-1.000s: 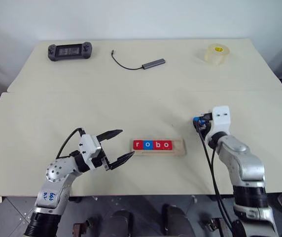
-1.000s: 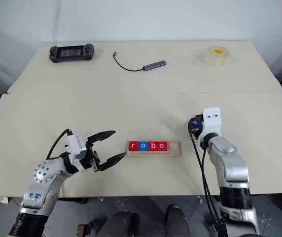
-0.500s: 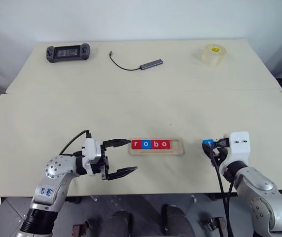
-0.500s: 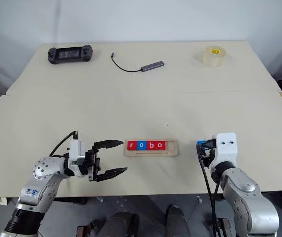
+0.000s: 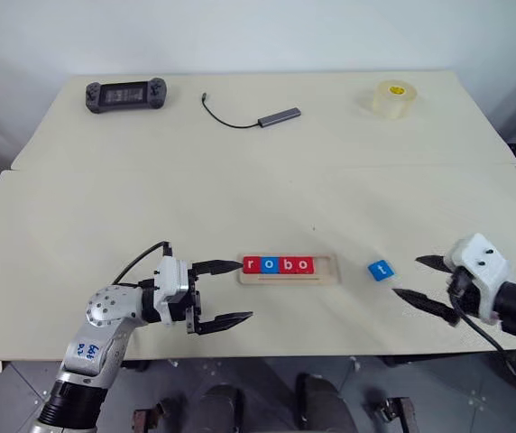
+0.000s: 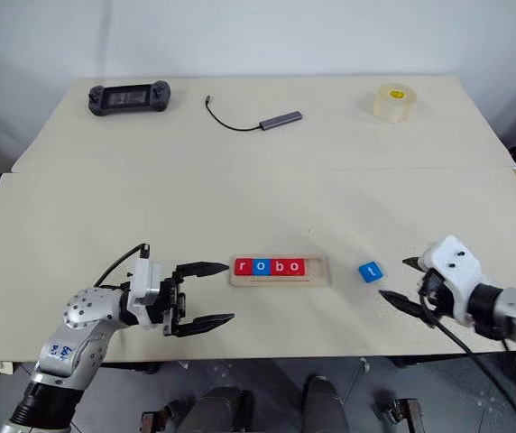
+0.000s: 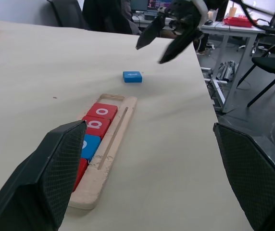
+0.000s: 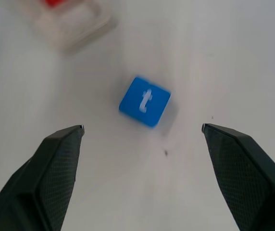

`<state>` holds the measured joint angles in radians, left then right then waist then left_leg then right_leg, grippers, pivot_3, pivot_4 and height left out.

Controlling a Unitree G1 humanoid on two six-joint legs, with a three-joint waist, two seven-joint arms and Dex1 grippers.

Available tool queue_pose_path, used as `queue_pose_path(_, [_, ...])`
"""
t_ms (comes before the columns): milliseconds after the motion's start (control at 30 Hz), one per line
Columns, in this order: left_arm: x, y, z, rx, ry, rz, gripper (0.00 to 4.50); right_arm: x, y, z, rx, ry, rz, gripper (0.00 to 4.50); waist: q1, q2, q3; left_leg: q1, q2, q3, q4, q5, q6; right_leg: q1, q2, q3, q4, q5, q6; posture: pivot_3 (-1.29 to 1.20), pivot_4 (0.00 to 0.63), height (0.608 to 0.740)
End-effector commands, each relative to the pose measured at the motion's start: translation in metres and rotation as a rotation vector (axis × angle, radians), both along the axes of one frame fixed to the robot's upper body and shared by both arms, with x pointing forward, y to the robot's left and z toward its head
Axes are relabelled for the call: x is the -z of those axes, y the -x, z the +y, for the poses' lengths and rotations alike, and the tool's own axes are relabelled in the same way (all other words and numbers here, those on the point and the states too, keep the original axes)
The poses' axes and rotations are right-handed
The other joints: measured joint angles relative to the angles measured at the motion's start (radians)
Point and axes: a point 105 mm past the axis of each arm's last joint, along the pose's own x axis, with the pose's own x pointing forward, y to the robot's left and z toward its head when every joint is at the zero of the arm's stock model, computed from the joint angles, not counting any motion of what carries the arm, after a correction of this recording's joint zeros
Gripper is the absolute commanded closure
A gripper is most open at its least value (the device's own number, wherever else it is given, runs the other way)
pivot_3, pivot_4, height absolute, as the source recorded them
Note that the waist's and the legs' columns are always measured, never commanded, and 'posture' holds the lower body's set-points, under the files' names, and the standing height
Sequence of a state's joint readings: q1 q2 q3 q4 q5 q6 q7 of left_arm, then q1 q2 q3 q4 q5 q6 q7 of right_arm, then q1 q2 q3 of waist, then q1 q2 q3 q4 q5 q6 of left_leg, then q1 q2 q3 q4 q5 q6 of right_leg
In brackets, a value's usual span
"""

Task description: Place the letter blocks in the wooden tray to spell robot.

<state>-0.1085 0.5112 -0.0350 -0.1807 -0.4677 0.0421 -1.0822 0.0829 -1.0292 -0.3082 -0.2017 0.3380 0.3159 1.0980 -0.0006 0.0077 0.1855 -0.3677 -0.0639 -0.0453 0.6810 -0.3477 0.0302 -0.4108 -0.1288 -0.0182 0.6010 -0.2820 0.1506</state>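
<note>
Left eye view: blue t block (image 5: 381,270) lies loose on the tabletop (image 5: 258,180), lower right of centre, just right of the wooden tray (image 5: 290,269). Tray's long axis runs left-right; r, o, b, o fill it, the right-end slot is bare. Right gripper (image 5: 425,284) is nearer, fingers spread wide and empty, just right of the block. Left gripper (image 5: 230,291), also spread and empty, sits at the tray's left end. You've open tabletop around the block; front edge is close.

Head stereo pair looks down over the whole table (image 5: 240,180) — wrist views, low and close, share the blue t block (image 8: 144,101).
</note>
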Motion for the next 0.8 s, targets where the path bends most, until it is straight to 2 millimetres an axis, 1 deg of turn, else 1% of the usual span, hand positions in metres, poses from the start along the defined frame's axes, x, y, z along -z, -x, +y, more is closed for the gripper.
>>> queue_pose_path(33, [-0.008, -0.001, 0.001, -0.017, 0.008, -0.047, 0.0, 0.002, -0.01, -0.002, -0.159, 0.064, -0.014, 0.39, -0.004, 0.0, 0.0, 0.0, 0.0, 0.0, 0.0, 0.0, 0.0, 0.0, 0.0, 0.0, 0.0, 0.0, 0.0, 0.0, 0.15, 0.74])
queue_pose_path(167, [-0.011, -0.003, 0.001, -0.033, 0.0, -0.063, 0.0, 0.004, -0.044, -0.002, -0.288, 0.127, -0.026, 0.39, -0.005, 0.0, 0.001, 0.0, 0.0, 0.001, 0.001, 0.001, -0.001, -0.001, -0.001, 0.0, 0.001, 0.0, 0.0, 0.0, 0.15, 0.74])
queue_pose_path(267, [-0.011, -0.002, 0.005, -0.051, -0.006, -0.068, 0.0, 0.009, -0.059, 0.002, -0.353, 0.167, -0.02, 0.39, -0.004, 0.0, 0.001, 0.0, 0.001, 0.001, 0.001, 0.001, -0.002, -0.001, 0.0, 0.0, 0.0, 0.0, 0.0, 0.0, 0.15, 0.74])
queue_pose_path(367, [-0.012, -0.001, 0.007, -0.067, -0.008, -0.072, 0.0, 0.013, -0.067, 0.006, -0.399, 0.175, 0.001, 0.39, 0.005, 0.0, 0.001, -0.002, 0.002, -0.002, 0.001, 0.001, -0.003, -0.002, 0.0, -0.003, 0.0, 0.0, -0.001, 0.0, 0.15, 0.74])
queue_pose_path(567, [-0.014, 0.002, 0.009, -0.087, -0.013, -0.075, 0.0, 0.023, -0.073, 0.011, -0.456, 0.189, 0.081, 0.39, -0.002, 0.0, 0.001, -0.002, 0.001, -0.002, 0.001, 0.001, -0.003, 0.0, -0.001, -0.004, -0.001, 0.0, 0.0, 0.0, 0.15, 0.74])
queue_pose_path(667, [-0.015, 0.002, 0.012, -0.105, -0.019, -0.083, 0.0, 0.025, -0.074, 0.018, -0.483, 0.153, 0.119, 0.94, -0.002, 0.0, 0.0, 0.0, 0.002, -0.002, 0.002, 0.001, -0.004, 0.0, 0.0, -0.004, -0.001, 0.0, 0.0, 0.0, 0.15, 0.74])
queue_pose_path(800, [-0.016, 0.001, 0.012, -0.116, -0.017, -0.089, 0.0, 0.027, -0.072, 0.022, -0.501, 0.144, 0.145, 2.17, -0.006, -0.001, 0.0, 0.001, 0.003, -0.002, 0.002, 0.001, -0.005, 0.001, 0.0, -0.003, 0.001, 0.0, -0.001, 0.0, 0.15, 0.74])
